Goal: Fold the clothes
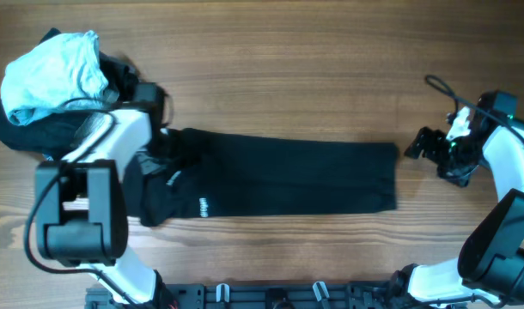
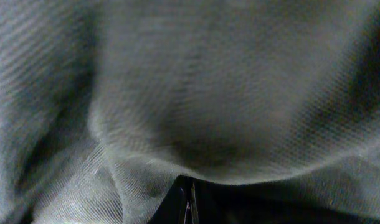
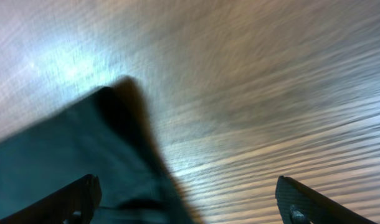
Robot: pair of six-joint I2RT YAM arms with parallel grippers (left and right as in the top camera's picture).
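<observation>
Black trousers (image 1: 279, 176) lie flat across the middle of the table, legs folded together, waist end bunched at the left. My left gripper (image 1: 163, 142) is down on the bunched waist end. In the left wrist view black cloth (image 2: 196, 99) fills the frame and the fingers (image 2: 189, 208) are pressed together with the cloth against them. My right gripper (image 1: 425, 144) is open and empty, just right of the trousers' leg end. The right wrist view shows its spread fingers (image 3: 190, 202) above the trousers' corner (image 3: 65, 162) and bare wood.
A pile of clothes stands at the back left: a light blue garment (image 1: 56, 73) on top of dark ones (image 1: 21, 129). A black cable (image 1: 442, 88) loops by the right arm. The wooden table (image 1: 288, 77) surrounds the trousers.
</observation>
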